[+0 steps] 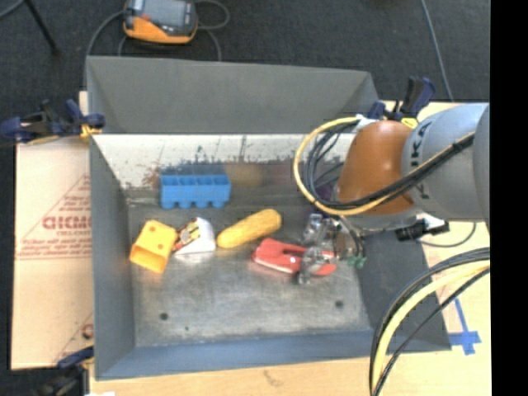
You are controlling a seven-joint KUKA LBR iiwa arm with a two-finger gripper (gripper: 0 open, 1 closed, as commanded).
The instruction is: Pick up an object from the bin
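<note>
Red toy (276, 256) lies right of centre on bin (239, 308) floor, just below yellow roll (249, 228); gripper (318, 252) down at its right end; gripper open or closed: can't tell.

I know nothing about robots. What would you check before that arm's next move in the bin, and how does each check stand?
1. End effector over a thing: ok, at the right end of the flat red thing.
2. Red thing held: cannot tell.
3. Red thing apart from the yellow oblong: cannot tell, they lie very close.
4. Red thing away from walls of the bin: ok.
5. Blue block, yellow cube and white piece out of the way: ok, all lie left in the view.
</note>
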